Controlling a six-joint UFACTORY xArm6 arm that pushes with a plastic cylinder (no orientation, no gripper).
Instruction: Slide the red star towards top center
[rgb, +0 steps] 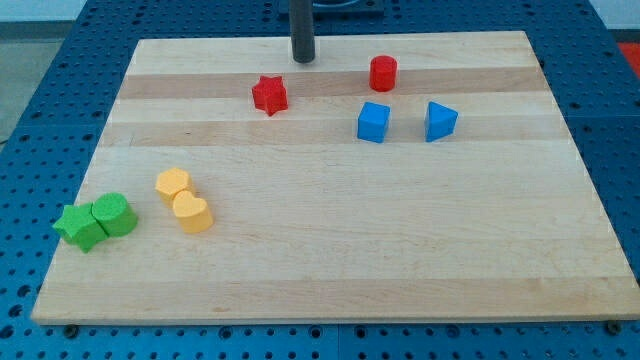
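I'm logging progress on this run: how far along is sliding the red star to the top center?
Done: the red star already sits in the board's upper part, slightly toward the view's left of center. In hand: my tip rests near the top edge, up and to the view's right of the star, not touching it. Left: a short push up and rightward; the red cylinder stands farther right, apart from that path.

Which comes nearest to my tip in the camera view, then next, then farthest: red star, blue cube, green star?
From my tip, at the view's top centre:
1. red star, just below and left of the tip, not touching.
2. blue cube, lower and to the view's right.
3. green star, far off at the view's lower left.
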